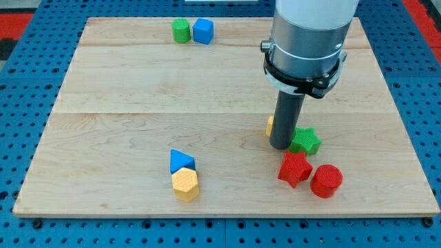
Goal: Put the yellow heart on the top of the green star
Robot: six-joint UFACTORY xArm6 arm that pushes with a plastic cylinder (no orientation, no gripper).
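The green star [305,141] lies at the board's lower right. The yellow heart [270,126] is almost wholly hidden behind my rod; only a sliver shows at the rod's left edge, up-left of the star. My tip [280,146] rests on the board right beside the green star's left side and in front of the heart.
A red star [294,169] and a red cylinder [326,181] lie just below the green star. A blue triangle [182,160] touches a yellow hexagon [185,184] at lower centre-left. A green cylinder [181,30] and a blue cube [203,31] sit at the top edge.
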